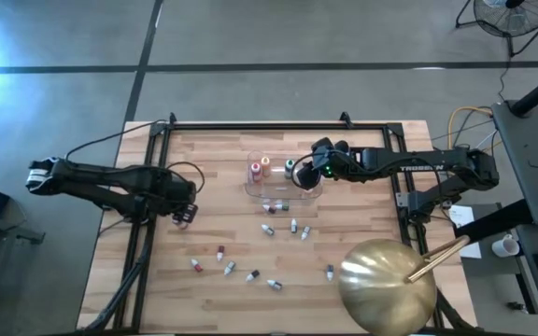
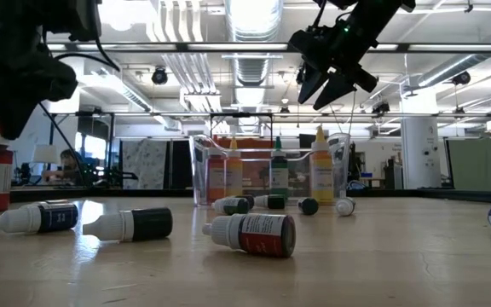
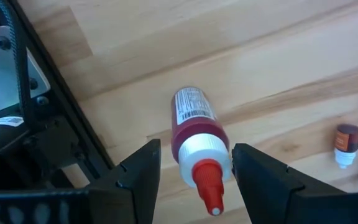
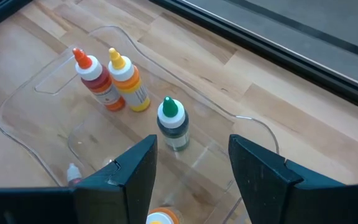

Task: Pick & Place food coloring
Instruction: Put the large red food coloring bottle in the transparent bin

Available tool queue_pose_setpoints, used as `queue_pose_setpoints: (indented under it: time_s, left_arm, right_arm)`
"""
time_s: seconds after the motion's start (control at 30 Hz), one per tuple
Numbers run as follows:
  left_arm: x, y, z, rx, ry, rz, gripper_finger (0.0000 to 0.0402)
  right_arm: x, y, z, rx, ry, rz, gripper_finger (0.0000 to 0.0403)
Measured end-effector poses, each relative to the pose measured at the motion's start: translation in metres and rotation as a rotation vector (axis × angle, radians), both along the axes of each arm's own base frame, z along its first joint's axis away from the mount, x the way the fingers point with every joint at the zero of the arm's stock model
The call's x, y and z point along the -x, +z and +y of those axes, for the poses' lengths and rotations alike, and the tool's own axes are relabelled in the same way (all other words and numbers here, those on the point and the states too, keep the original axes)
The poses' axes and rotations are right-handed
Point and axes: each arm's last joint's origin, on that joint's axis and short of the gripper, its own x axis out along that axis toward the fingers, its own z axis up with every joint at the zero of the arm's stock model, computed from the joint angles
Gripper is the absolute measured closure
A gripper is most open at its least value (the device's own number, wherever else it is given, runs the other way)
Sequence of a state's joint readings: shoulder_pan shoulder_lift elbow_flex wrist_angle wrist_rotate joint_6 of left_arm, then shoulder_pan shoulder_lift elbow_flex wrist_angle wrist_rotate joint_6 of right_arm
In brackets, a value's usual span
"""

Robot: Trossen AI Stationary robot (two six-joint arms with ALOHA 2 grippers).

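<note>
Bottles stand upright inside the clear tub [image 4: 23, 99]; right end effector [image 4: 191, 171] hovers above it, open, empty. Left end effector [image 3: 194, 180] straddles a red-capped bottle [image 3: 196, 140], open, ungripped.

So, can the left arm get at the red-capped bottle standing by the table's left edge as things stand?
Probably yes. The left gripper is right above that red-capped bottle, fingers open on either side of it, with nothing between them and the bottle. The nearest other bottle stands well clear.
</note>
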State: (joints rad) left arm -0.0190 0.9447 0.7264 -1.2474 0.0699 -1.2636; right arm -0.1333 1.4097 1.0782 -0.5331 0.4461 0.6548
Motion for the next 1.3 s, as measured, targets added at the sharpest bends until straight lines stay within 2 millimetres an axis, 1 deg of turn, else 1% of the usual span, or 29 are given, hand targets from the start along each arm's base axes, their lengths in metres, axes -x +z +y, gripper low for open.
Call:
queue_pose_setpoints:
  time_s: [0.3, 0.67, 0.8, 1.07, 1.17, 1.3]
  left_arm:
    - [-0.0014, -0.0016, -0.0018, 0.044, -0.014, -0.015, 0.0229]
    - [-0.0016, -0.0028, -0.0020, 0.046, -0.024, -0.017, 0.0231]
    - [-0.0014, -0.0028, -0.0025, 0.062, -0.042, -0.017, 0.0247]
    - [-0.0012, -0.0029, -0.0021, 0.048, -0.040, -0.015, 0.0298]
    - [-0.0012, -0.0029, -0.0019, 0.042, -0.040, -0.015, 0.0306]
    - [-0.0024, -0.0008, -0.0013, 0.019, -0.041, -0.026, 0.0306]
  right_arm:
    - [0.0000, 0.0000, 0.0000, 0.000, 0.000, 0.000, 0.0211]
    - [-0.0019, 0.0017, -0.0003, 0.004, 0.000, -0.028, 0.0211]
    - [-0.0021, 0.0019, -0.0003, 0.004, -0.001, -0.030, 0.0211]
    - [-0.0026, 0.0023, -0.0003, 0.005, 0.000, -0.036, 0.0211]
    - [-0.0026, 0.0023, -0.0003, 0.005, 0.000, -0.037, 0.0211]
    - [-0.0027, 0.0024, -0.0004, 0.005, 0.000, -0.039, 0.0211]
